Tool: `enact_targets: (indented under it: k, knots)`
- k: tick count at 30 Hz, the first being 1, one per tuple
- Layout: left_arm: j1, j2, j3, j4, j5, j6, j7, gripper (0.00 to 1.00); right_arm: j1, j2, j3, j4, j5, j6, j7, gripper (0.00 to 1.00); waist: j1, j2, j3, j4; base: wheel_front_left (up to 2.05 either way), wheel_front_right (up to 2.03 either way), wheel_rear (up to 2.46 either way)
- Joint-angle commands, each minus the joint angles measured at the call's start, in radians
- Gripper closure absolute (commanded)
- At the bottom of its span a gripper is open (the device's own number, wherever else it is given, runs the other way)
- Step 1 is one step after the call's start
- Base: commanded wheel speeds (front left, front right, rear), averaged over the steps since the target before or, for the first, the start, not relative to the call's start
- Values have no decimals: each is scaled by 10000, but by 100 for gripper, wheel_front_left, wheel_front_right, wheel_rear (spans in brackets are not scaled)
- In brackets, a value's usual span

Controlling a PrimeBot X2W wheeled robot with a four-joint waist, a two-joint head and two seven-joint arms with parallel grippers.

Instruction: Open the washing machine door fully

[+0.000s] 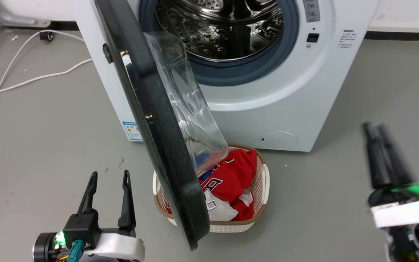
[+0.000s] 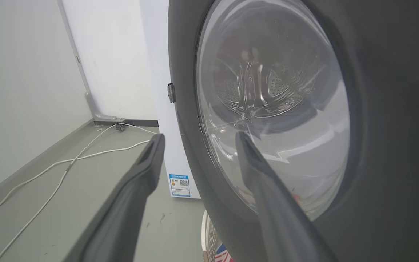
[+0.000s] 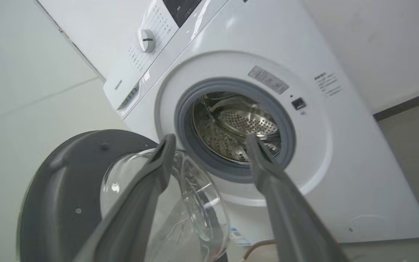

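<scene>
The white washing machine (image 1: 267, 105) stands at the top, its steel drum (image 1: 224, 29) exposed. The washing machine door (image 1: 158, 145) is swung out roughly square to the front and appears edge-on, its clear glass bowl bulging to the right. My left gripper (image 1: 109, 178) is open at the lower left, on the outer side of the door and apart from it. In the left wrist view the left gripper (image 2: 198, 140) points at the door (image 2: 376, 109) rim and glass. My right gripper (image 1: 375, 131) is open at the lower right, holding nothing; in the right wrist view the right gripper (image 3: 209, 142) faces the drum opening and the door (image 3: 60, 189).
A white woven basket (image 1: 266, 178) with red and white clothes sits on the grey floor under the door's lower end. White cables (image 1: 31, 78) trail across the floor on the left toward the wall. Bare floor lies to the right of the machine.
</scene>
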Motion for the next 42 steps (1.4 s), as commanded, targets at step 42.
enact_targets:
  k: [42]
  knots:
    - [736,5,25,79,-49,-239,-28,0,2870,3075,-3418,253,-9622,13,-49,0,1,-1,-844,-214,0,0,0]
